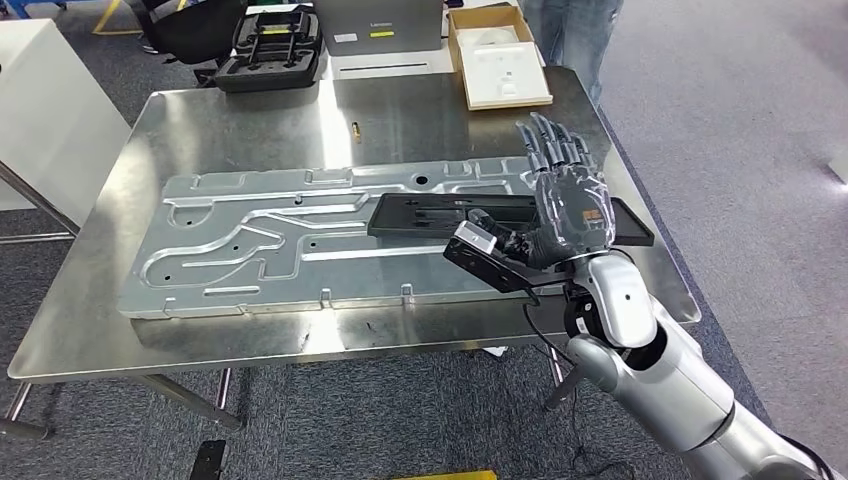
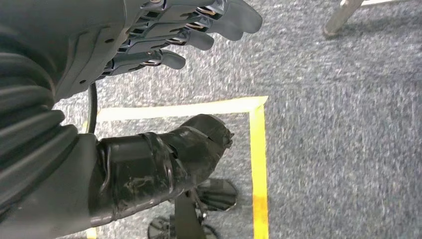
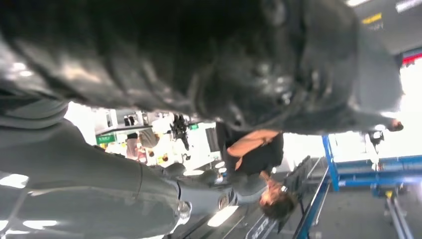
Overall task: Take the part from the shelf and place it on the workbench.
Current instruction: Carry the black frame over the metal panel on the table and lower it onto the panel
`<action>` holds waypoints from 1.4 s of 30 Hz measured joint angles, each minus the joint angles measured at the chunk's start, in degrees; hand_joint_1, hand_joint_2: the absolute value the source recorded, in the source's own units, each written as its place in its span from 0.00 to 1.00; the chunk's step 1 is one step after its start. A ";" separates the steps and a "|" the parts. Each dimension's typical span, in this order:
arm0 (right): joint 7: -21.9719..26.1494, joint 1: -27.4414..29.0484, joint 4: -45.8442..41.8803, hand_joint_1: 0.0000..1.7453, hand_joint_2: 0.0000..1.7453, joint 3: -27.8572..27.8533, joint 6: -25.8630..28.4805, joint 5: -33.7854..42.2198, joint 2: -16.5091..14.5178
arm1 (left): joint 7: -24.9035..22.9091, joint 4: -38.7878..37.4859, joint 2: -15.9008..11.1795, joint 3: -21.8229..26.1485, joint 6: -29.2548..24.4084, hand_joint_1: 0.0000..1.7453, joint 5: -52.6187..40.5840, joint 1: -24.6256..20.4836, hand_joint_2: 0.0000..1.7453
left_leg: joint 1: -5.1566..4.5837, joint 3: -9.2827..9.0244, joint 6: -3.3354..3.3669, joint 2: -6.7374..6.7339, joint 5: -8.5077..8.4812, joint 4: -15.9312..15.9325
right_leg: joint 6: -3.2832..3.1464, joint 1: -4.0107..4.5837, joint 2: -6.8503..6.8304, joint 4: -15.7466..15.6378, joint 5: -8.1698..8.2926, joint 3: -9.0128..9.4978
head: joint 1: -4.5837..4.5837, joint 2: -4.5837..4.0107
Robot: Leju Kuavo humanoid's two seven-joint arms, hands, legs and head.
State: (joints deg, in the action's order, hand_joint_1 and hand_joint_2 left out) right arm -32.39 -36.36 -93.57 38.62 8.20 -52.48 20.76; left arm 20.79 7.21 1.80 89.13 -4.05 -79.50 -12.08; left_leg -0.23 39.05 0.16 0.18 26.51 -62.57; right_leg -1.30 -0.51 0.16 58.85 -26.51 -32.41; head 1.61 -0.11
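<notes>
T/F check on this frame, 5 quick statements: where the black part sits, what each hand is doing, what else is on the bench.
1. The long black part lies on the large silver plate on the workbench. True.
2. The right hand grips the black part and lifts it clear. False: its fingers are spread over the part's right end, and the part lies flat on the plate.
3. The left hand holds nothing, over grey carpet marked with yellow tape. True.
4. A white tray sits at the bench's near edge. False: it is at the far edge.
5. A black moulded case sits at the far left of the bench. True.
</notes>
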 joint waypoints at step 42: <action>-1.27 -4.22 -6.82 0.00 0.00 -0.85 0.98 0.23 3.94 | 1.22 0.00 -0.82 0.04 0.09 0.00 -0.76 -0.46 0.00 | 0.39 -8.19 -0.06 0.34 2.16 4.04 | 1.85 0.00 -0.33 0.36 3.95 -4.49 | 0.00 0.00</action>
State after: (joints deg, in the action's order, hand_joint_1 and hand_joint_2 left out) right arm -33.65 -40.59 -100.38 37.77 9.18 -52.25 24.70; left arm 22.01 7.21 0.98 89.17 -3.96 -80.26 -12.54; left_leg 0.15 30.86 0.10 0.52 28.66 -58.53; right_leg 0.55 -0.51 -0.17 59.21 -22.56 -36.90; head 1.61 -0.11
